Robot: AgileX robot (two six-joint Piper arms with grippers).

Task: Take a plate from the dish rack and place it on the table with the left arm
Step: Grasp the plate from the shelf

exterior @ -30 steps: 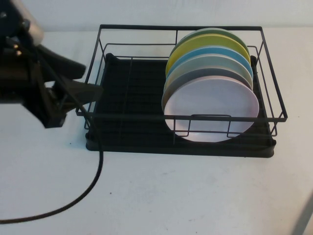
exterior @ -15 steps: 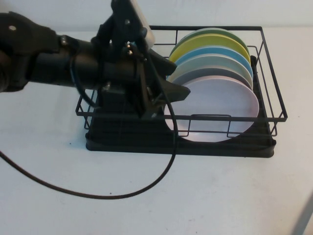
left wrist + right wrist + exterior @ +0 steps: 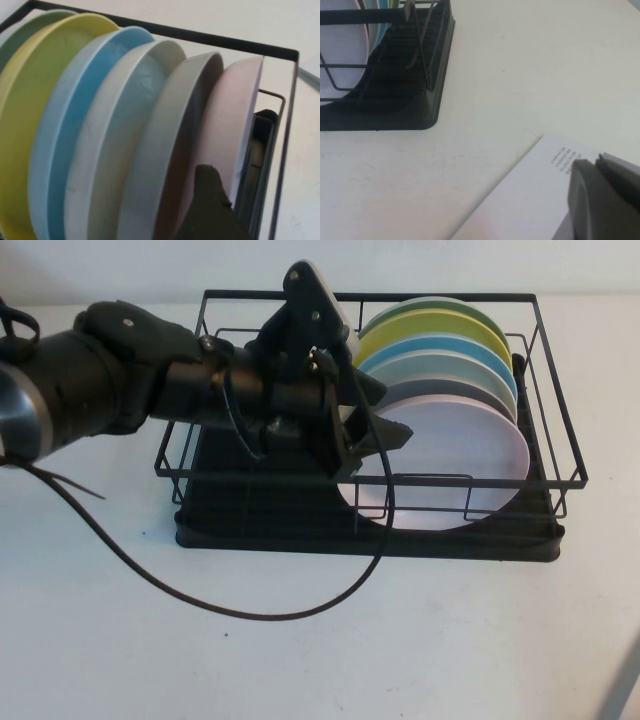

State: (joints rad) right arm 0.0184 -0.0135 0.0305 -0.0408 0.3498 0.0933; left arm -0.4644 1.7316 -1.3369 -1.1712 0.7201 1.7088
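The pale pink plate (image 3: 450, 455) stands upright at the front of a row of plates in the black wire dish rack (image 3: 370, 296) on the white table (image 3: 400, 640). My left arm reaches across the rack from the left. The left gripper (image 3: 385, 415) is open at the pink plate's left edge and holds nothing. In the left wrist view one dark finger (image 3: 210, 200) lies low in front of the pink plate (image 3: 235, 125), next to the grey plate (image 3: 170, 150). My right gripper (image 3: 600, 170) is shut, parked over a printed white sheet (image 3: 530, 200).
Behind the pink plate stand a grey plate (image 3: 440, 390), a pale blue-green one, a blue one, a yellow one (image 3: 420, 330) and a green one (image 3: 440, 308). The left arm's black cable (image 3: 250, 610) loops over the table in front of the rack. The rack's left half holds no plates.
My left arm has swung right from the table's left side, over the rack, up to the plates. Its jaws have spread a little wider.
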